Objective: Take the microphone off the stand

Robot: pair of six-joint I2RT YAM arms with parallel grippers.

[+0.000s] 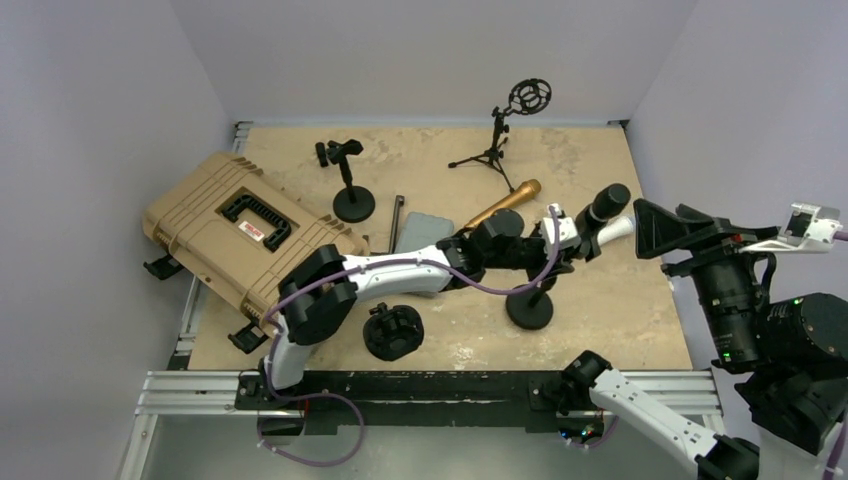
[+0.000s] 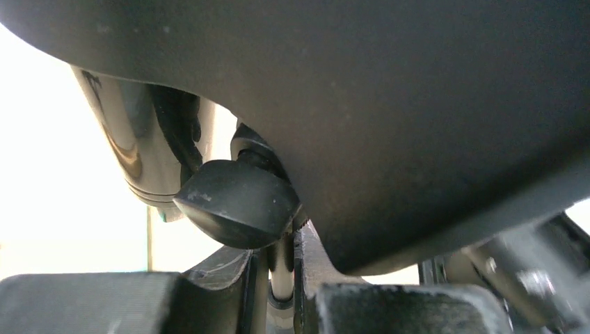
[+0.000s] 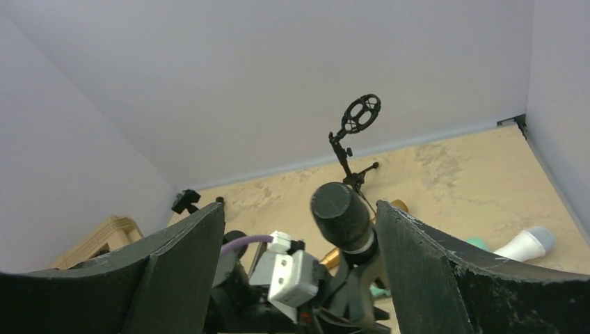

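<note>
Microphone [image 1: 608,203]: black-headed handheld, clipped in its stand right of the counter's middle, head tilted toward the right edge; not yet freed.
Microphone stand [image 1: 530,308]: round black base on the counter, nearer the near edge than the far one, with a thin stem rising to the clip.
Left gripper [image 1: 562,248]: reaches across from the near-left. Its fingers sit close together on the stand's stem just under the clip, judging by the wrist view, where a pale rod is pinched between them. It is likely there to steady the stand while the microphone is pulled.
Right gripper [image 3: 299,209]: fingers wide apart, holding nothing, facing the microphone's head from the right-edge side; seemingly lined up to close round the body.
Hard case [image 1: 245,235]: tan, handle on top, by the left edge, lid closed; contents hidden.
Gold microphone [image 1: 505,205]: lies loose on the counter beyond the left gripper, in no container.
</note>
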